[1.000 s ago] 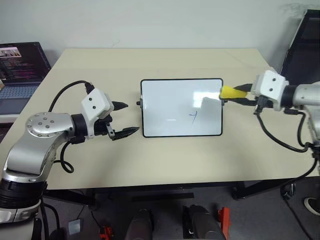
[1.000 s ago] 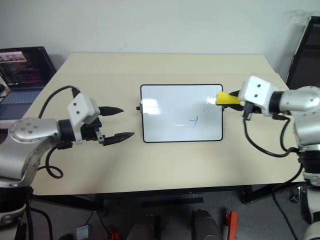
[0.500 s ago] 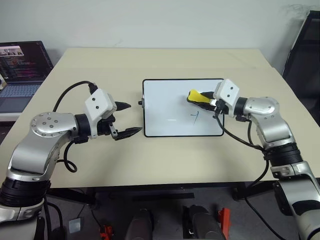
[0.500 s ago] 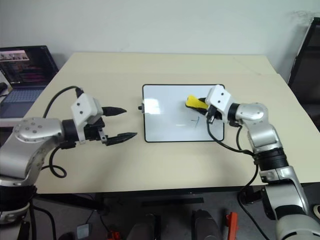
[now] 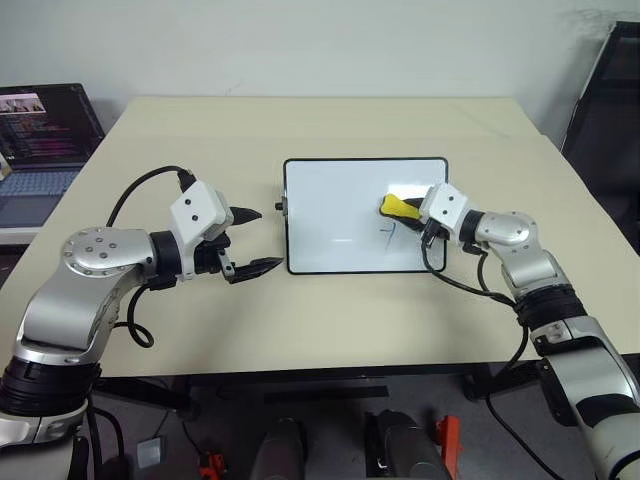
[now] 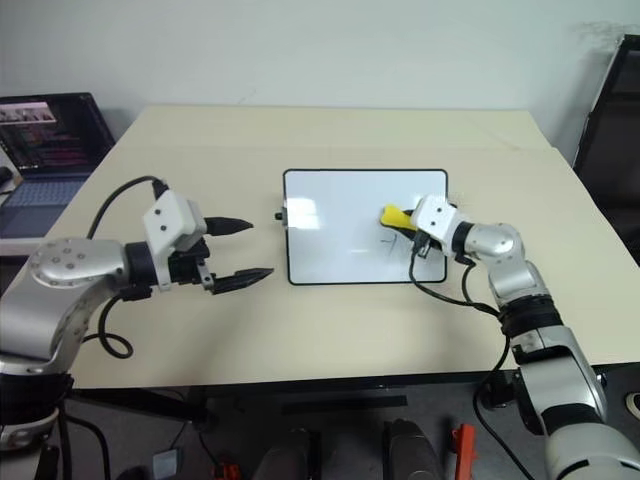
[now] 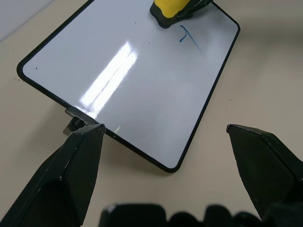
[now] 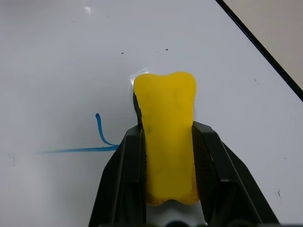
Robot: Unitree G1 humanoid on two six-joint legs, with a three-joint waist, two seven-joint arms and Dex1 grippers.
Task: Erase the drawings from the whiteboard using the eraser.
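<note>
While the counter [image 5: 330, 320] is carrying the job, the board [image 5: 340, 215] is lying flat near its middle, long side across, glare sitting on its glossy face, and most of that face is looking clean white. One mark [image 7: 188, 39] is remaining: a thin blue stroke with a small hook at one end, sitting on the half of the board nearer the right arm. Judging from that, the wiping is looking well along but not finished, since this last bit of ink is waiting to be rubbed away. Nothing on the counter is serving as a container, so there are no contents to report. The left pincer [image 5: 252, 240] is hanging just beside the board's left edge, apart from it, its two black fingers spread wide and gripping nothing. The right pincer [image 8: 165, 156] is reaching over the board's right half with its fingers clamped tight on the yellow eraser [image 8: 166, 142], the block's free end jutting out in front of them. The eraser is sitting right beside the hooked end of the mark, low over or against the white surface; whether it is actually pressing down cannot be told.
</note>
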